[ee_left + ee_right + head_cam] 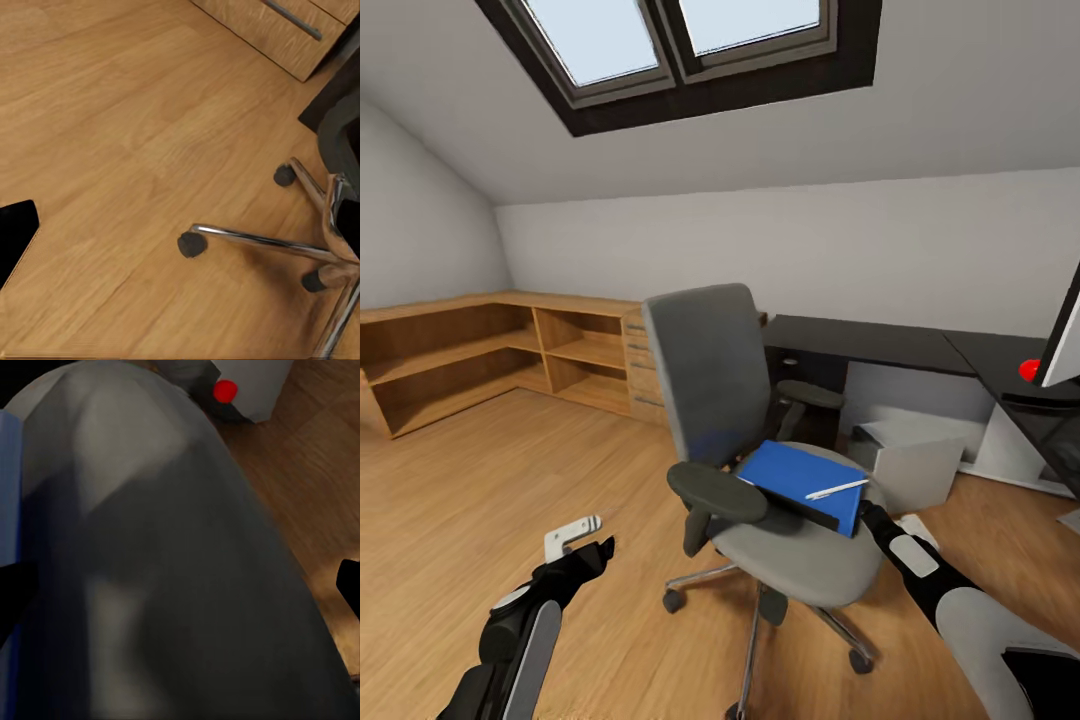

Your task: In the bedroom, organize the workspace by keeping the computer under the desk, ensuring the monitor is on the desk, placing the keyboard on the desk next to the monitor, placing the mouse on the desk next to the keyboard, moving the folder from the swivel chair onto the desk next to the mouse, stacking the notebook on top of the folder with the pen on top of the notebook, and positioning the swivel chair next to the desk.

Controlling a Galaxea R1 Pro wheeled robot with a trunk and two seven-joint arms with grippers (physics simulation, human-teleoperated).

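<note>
Attic bedroom, sloped ceiling with skylight (690,50), wood plank floor (490,470), low light-wood shelving (480,350) along the far wall.

Landmark: swivel chair (760,440), grey seat and back, black armrests, chrome star base (300,240) on casters; stands on the floor, in front of the desk.

Folder (803,483): bright blue, lies flat on the chair seat, toward the seat's right side, dark spine edge facing the camera.

Pen (836,490): thin white stick, rests on top of the folder.

Desk (880,345): glossy black top, behind and to the right of the chair.

Computer (908,462): light grey tower, on the floor under the desk, right of the chair; red dot (225,391) visible in the right wrist view.

Monitor (1062,345): edge of it, on the desk far right of the chair, red dot at its corner.

Right gripper (870,515): at the chair seat's right edge, just beside the folder's near corner. Wrist view looks across the grey seat with a blue strip at one side; fingers read as dark tips set wide apart, nothing between them.

Left gripper (598,548): low over the floor, left of the chair, well apart from the folder; whether its fingers are apart or together cannot be told.
</note>
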